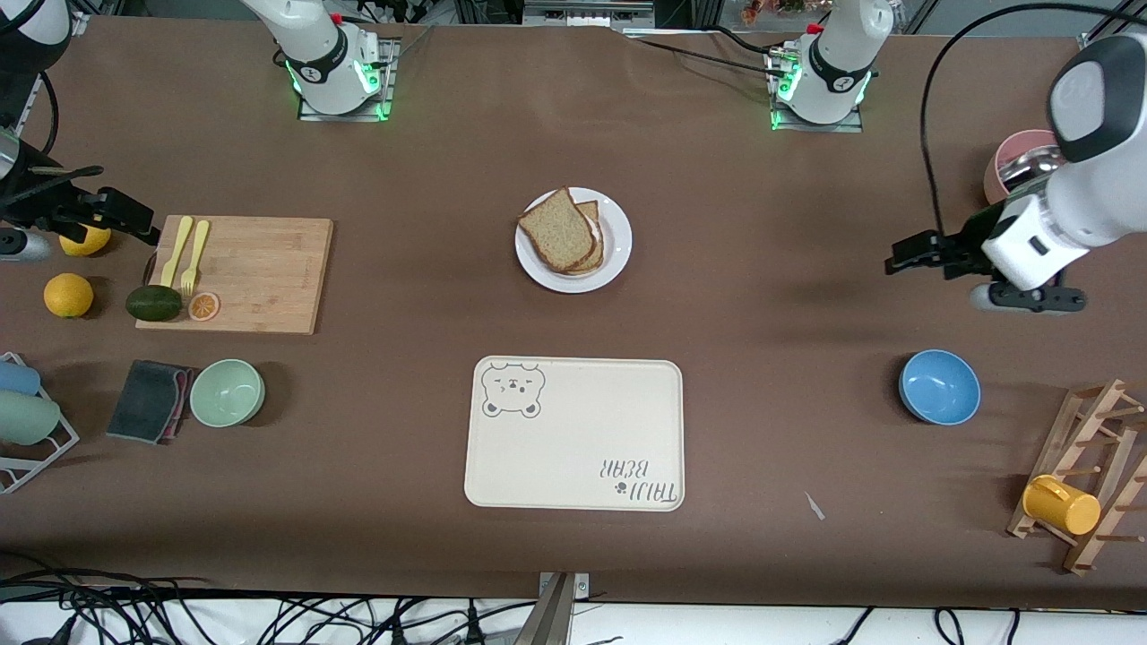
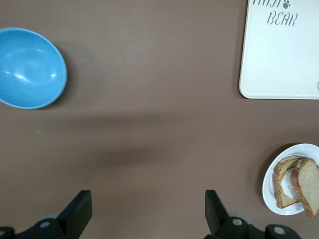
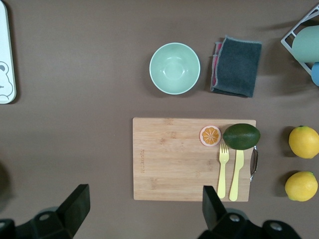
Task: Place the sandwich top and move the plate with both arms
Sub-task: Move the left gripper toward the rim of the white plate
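The small white plate (image 1: 616, 235) (image 2: 269, 190) stands mid-table, between the two arm bases and the bear tray. On it the sandwich top (image 1: 554, 230) (image 2: 308, 186), a light tan speckled slice, leans on a darker slice (image 1: 590, 215) (image 2: 282, 169) that shows white egg in the left wrist view. My left gripper (image 1: 907, 255) (image 2: 148, 210) hangs open over bare table toward the left arm's end, holding nothing. My right gripper (image 1: 134, 219) (image 3: 144, 206) hangs open beside the cutting board at the right arm's end, also holding nothing.
A cream bear tray (image 1: 573, 434) lies nearer the camera than the plate. A blue bowl (image 1: 939, 387), a wooden rack with a yellow mug (image 1: 1061, 504) and a pink cup (image 1: 1008, 161) sit at the left arm's end. The cutting board (image 1: 255, 269), green bowl (image 1: 227, 392), cloth (image 1: 148, 400) and lemons (image 1: 68, 295) sit at the right arm's end.
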You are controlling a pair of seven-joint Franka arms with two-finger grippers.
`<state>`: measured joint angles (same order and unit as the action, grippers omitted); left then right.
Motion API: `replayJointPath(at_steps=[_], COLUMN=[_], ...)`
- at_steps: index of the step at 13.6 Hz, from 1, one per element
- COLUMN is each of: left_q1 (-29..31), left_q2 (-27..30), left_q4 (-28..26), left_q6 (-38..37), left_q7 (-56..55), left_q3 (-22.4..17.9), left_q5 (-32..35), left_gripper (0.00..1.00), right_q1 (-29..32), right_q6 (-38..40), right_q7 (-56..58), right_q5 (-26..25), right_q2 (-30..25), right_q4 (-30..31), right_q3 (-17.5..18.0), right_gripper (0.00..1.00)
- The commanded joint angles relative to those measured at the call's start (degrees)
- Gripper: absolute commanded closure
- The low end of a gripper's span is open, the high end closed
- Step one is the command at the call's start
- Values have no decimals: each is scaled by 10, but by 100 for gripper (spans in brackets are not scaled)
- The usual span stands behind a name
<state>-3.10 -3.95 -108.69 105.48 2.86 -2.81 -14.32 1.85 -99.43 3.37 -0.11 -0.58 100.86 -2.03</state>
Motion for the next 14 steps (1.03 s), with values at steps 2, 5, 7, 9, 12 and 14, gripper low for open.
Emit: replayJointPath(at_steps=[2, 5, 7, 9, 12, 14], left_q1=[-22, -23, -28, -38, -38, -34], left_q2=[11, 1, -10, -30, -45, -68], left_q4=[-110, -167, -167, -159, -144, -111], left_q6=[92, 116, 118, 130, 130, 130], left_q7=[53, 109, 124, 124, 116, 114], left_q3=[3, 3, 4, 9, 24, 59], left_q5=[-70, -220, -222, -228, -233, -232], left_gripper=[0, 7, 5, 5, 1, 0], right_q1=[6, 2, 3, 3, 3, 3], right_q6=[-2, -17, -17, -17, -15, -15], right_q7=[16, 16, 12, 11, 8, 7], right_q5=[-7, -9, -3, -1, 0, 0], right_q2=[17, 15, 13, 15, 15, 15], right_q4=[-12, -18, -18, -18, -18, -19], right_q3=[7, 11, 11, 9, 11, 13], right_gripper=[0, 0, 0, 0, 0, 0])
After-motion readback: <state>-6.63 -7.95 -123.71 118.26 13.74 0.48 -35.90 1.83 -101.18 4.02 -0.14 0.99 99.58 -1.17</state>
